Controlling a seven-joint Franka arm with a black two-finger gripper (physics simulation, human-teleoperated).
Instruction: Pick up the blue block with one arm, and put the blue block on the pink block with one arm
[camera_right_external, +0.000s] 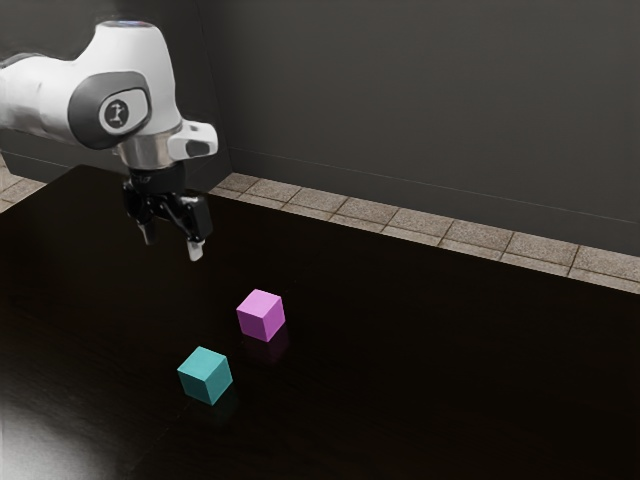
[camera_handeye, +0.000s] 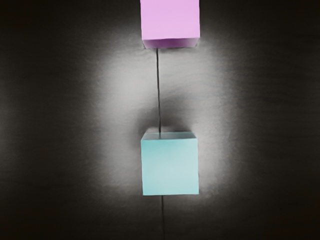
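hand released above table; blue block near pink block, apart, far from edges.

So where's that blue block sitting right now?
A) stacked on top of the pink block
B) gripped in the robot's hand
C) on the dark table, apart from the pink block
C: the blue block rests on the table with a gap to the pink block, while the hand hangs open higher up, holding nothing.
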